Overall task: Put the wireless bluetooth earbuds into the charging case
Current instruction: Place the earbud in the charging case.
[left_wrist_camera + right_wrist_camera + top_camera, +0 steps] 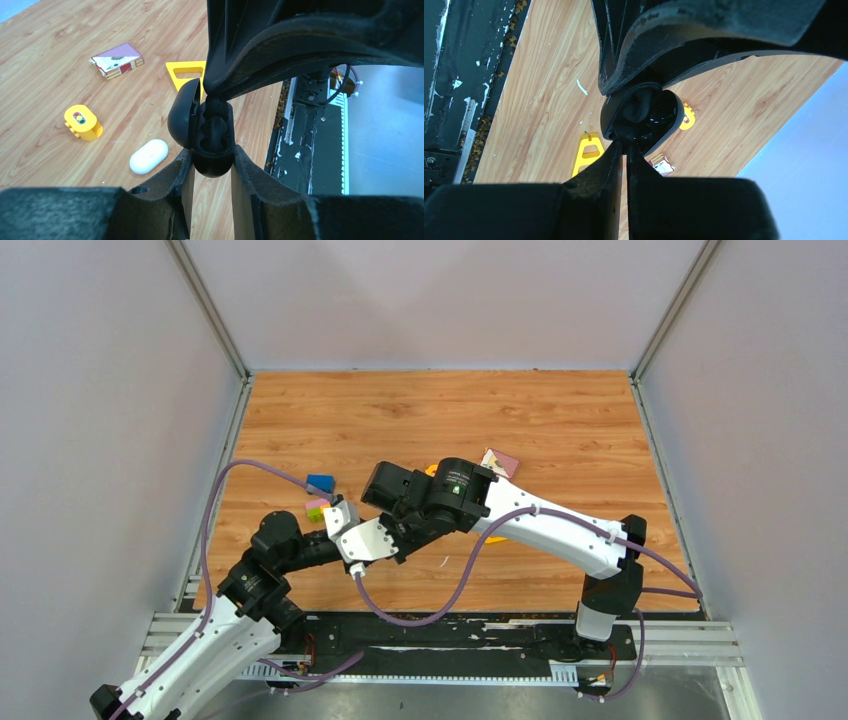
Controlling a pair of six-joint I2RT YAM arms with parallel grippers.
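Note:
My left gripper (212, 161) is shut on a black charging case (214, 150) and holds it above the table with its lid (181, 116) swung open to the left. A dark rounded earbud (640, 106) lies in the case's wells; I cannot make out how many are seated. From above, my right gripper (626, 146) reaches down with its jaws shut and its tips pressed at the open case (663, 116). Nothing shows between its fingers. In the top view both wrists meet at mid-table and cover the case. No white earbuds are in view.
A shut white case (148, 156) lies on the wood left of the held one. Further off are a yellow triangle (186, 71), a yellow traffic-light block (82, 121), a card box (117, 60) and a blue block (320, 483). The black base rail (310, 140) runs along the near edge.

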